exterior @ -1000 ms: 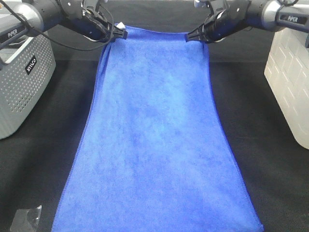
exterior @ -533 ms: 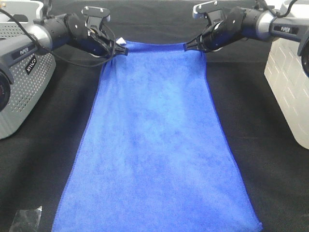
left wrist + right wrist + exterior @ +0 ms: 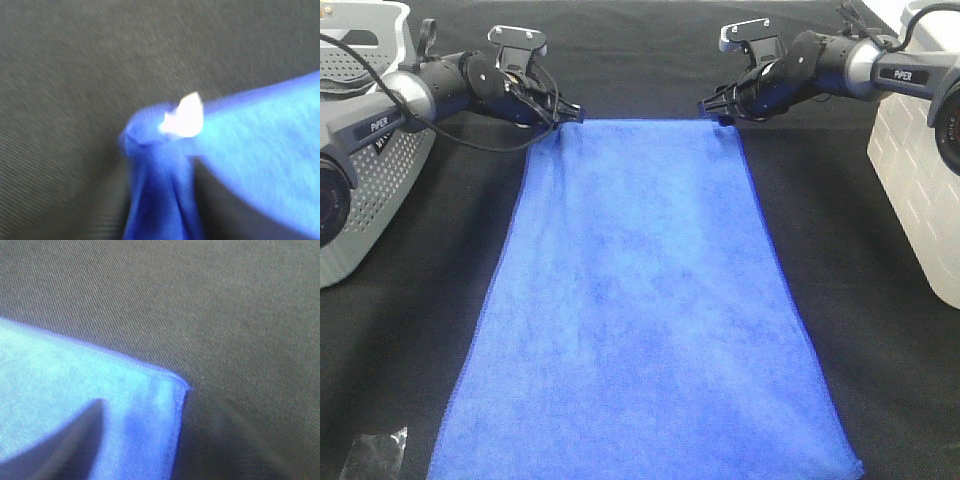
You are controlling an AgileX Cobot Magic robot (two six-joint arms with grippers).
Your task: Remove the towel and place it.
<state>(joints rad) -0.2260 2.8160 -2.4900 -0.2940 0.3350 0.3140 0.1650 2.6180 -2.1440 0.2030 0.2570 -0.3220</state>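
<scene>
Table (image 3: 410, 350): black cloth surface, it carries everything.
Towel (image 3: 640, 300): spread flat in the middle; long axis runs from the far edge, where both grippers are, toward the camera.
Left gripper (image 3: 570, 113): at the far left corner, which looks bunched with the white tag (image 3: 184, 119); jaws hidden, grip unclear.
Right gripper (image 3: 712, 107): at the far right corner (image 3: 175, 385); this corner lies flat, released.
Nearer arm: neither, one at each corner.

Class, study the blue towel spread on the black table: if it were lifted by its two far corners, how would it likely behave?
The towel would probably sag: its corner bunches at the left gripper. It looks thin, so likely light. Its nap may drag on the tablecloth rather than slide.
</scene>
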